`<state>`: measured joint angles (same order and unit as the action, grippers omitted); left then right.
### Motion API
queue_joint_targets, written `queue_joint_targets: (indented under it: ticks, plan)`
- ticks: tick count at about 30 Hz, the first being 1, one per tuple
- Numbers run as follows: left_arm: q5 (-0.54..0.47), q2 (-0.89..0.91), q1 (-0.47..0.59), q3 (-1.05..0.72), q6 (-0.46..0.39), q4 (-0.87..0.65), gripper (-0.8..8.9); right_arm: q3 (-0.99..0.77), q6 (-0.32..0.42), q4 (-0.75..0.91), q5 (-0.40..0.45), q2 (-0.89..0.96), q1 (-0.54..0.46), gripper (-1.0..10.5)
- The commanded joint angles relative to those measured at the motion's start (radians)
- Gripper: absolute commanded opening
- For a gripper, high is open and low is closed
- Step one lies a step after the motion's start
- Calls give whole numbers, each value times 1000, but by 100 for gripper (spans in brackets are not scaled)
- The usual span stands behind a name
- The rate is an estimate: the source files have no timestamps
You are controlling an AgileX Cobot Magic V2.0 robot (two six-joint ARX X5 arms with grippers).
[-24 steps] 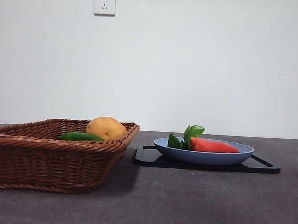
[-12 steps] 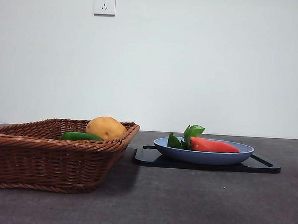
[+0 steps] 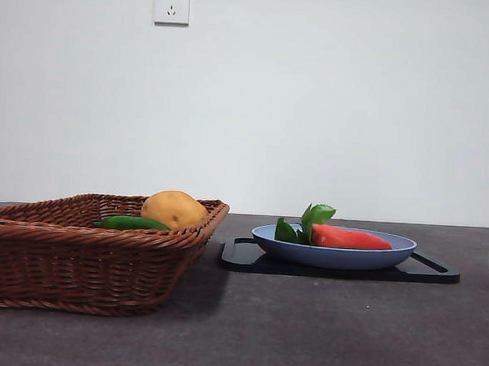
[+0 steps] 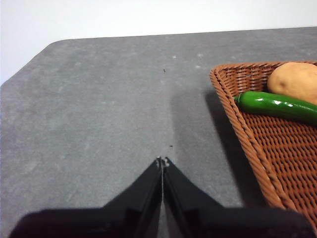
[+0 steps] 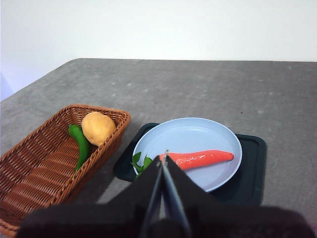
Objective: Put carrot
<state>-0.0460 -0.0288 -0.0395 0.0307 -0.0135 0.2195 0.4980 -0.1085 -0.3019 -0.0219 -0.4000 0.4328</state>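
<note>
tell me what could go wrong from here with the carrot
1. The carrot lies flat in the shallow plate; a pinch from above may roll or push it along the smooth surface.
2. The right gripper, held back short of the plate, has its jaws shut, so it must open before descending or it will jab the carrot.
3. The plate sits loose on the tray, close to the basket, and could slide if nudged.

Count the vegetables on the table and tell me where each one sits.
3. The carrot lies on the blue plate. The potato and the green vegetable lie side by side in the wicker basket. None seems hidden.
</note>
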Motion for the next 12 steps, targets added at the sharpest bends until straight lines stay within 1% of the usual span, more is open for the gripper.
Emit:
queue_joint_targets:
  ticks: [1,12]
  plan:
    - [3,14,3,-10,18,-8,8,6,-6,10,5,0,7,4]
    - [-1,25,3,-10,17,-31,8,6,-6,10,5,0,7,4]
